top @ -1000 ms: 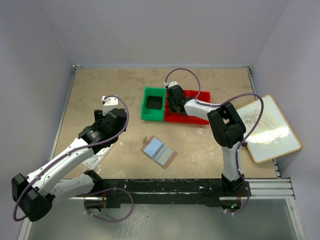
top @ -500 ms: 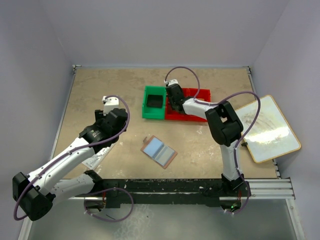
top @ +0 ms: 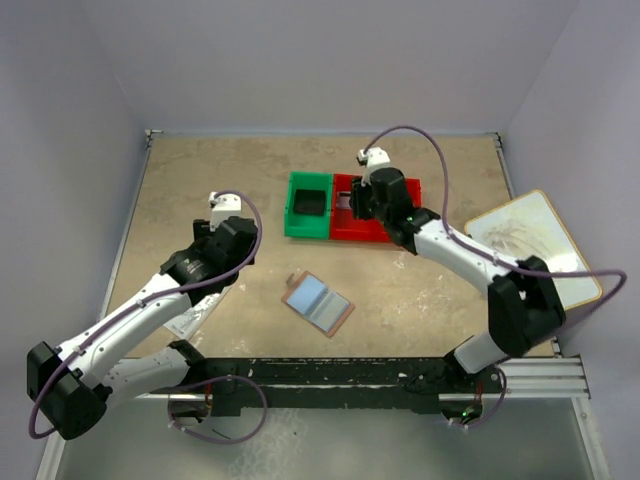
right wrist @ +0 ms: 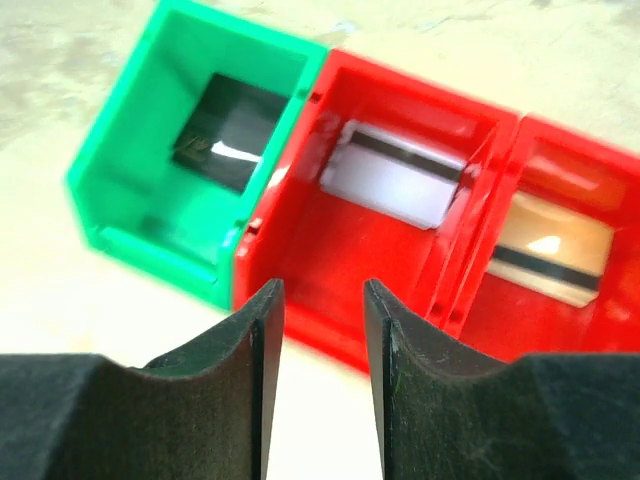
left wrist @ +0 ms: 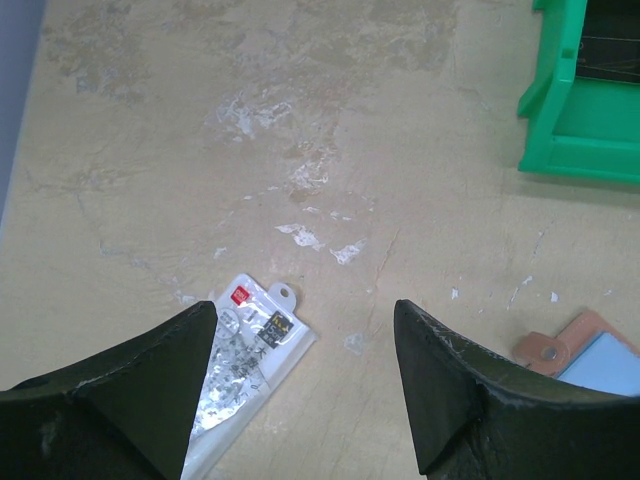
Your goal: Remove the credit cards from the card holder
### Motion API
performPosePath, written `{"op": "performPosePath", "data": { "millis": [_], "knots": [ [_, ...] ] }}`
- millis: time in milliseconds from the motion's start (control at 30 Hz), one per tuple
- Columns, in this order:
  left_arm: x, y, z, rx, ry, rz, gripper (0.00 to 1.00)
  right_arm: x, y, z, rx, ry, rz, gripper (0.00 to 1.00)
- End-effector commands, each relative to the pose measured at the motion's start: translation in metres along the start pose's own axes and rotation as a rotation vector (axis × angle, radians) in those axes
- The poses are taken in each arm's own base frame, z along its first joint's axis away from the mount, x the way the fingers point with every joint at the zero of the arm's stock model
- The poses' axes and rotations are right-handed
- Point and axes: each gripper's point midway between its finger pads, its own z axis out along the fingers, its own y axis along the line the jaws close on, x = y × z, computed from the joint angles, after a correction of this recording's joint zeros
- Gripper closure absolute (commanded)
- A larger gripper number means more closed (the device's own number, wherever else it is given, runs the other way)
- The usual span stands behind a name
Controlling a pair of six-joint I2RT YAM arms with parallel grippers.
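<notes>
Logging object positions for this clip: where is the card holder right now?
In the top view the card holder lies open on the table, toward the near edge at about mid-width, in front of the green bin and apart from it.

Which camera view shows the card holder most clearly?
The top external view: the card holder lies open and whole, its blue-grey lining facing up. The left wrist view catches only one corner of it at the lower right edge. The right wrist view does not show it.
</notes>
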Motion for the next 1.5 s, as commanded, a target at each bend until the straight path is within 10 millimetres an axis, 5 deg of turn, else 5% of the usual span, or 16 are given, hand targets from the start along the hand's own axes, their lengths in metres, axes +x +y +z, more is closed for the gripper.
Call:
{"op": "performPosePath", "data": {
  "millis": [0,233,467,633,933,1200,1467],
  "knots": [
    [-0.008,-0.012,0.000,0.056,-0.007,-0.003,0.31,0.034,0.031,-0.027,-0.197,0.009,0.176,0.59],
    [0.011,-0.040,0.006,0.173,0.080,0.048,0.31,0.087,0.076,-0.088,-0.474,0.025,0.481,0.59],
    [0.040,-0.083,0.004,0.360,0.216,0.032,0.30,0.133,0.103,-0.119,-0.538,0.108,0.551,0.56],
    [0.049,-0.113,-0.001,0.491,0.263,-0.018,0.31,0.156,0.110,-0.114,-0.546,0.198,0.434,0.56],
    [0.076,-0.174,-0.023,0.621,0.310,-0.030,0.37,0.156,0.108,-0.095,-0.504,0.234,0.291,0.56],
    [0.113,-0.165,-0.018,0.565,0.370,0.015,0.43,0.186,0.118,-0.093,-0.556,0.340,0.264,0.59],
    [0.128,-0.162,-0.010,0.525,0.393,0.055,0.46,0.189,0.124,-0.093,-0.595,0.348,0.276,0.61]
  ]
}}
